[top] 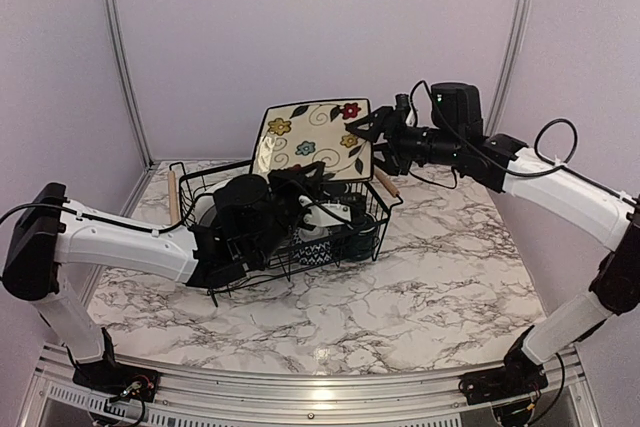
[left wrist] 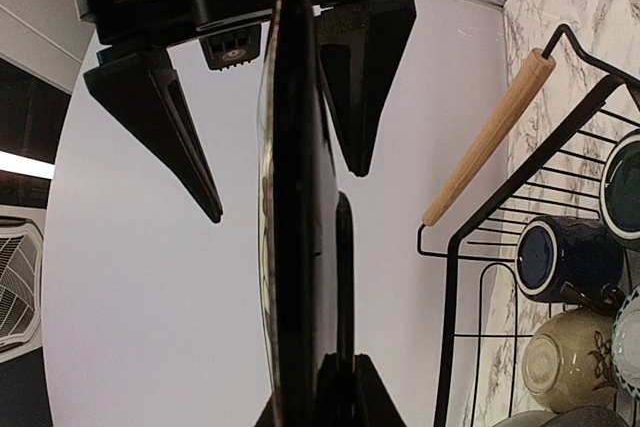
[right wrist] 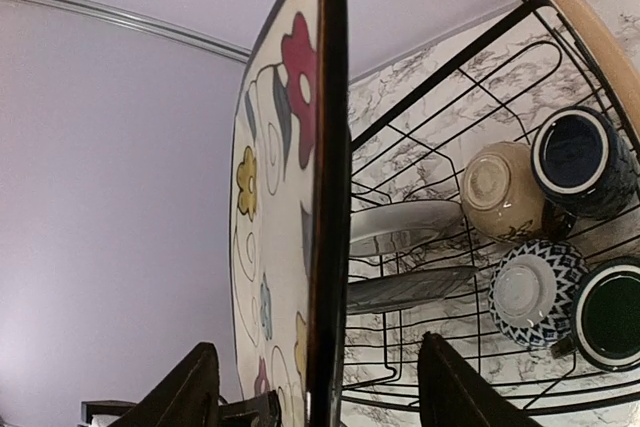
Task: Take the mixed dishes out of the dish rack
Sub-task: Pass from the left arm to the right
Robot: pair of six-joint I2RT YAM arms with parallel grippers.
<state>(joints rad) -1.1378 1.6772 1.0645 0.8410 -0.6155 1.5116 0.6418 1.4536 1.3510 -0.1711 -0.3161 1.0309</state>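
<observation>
Floral plate up over the rack, only the left arm holding it

The square floral plate (top: 312,140) stands tilted on edge above the black wire dish rack (top: 190,182). The left gripper (top: 300,179) is at its bottom edge and the right gripper (top: 366,129) is at its upper right edge; can't really make out either set of jaws from up here. The rack sits on the marble table (top: 440,267), a wooden handle (top: 173,197) at each end, with a blue-and-white patterned bowl (top: 315,253) and a dark mug (top: 362,237) inside near the front.

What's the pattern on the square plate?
The square plate: cream, colourful flowers, black swirls; clearest in top external view.
</observation>
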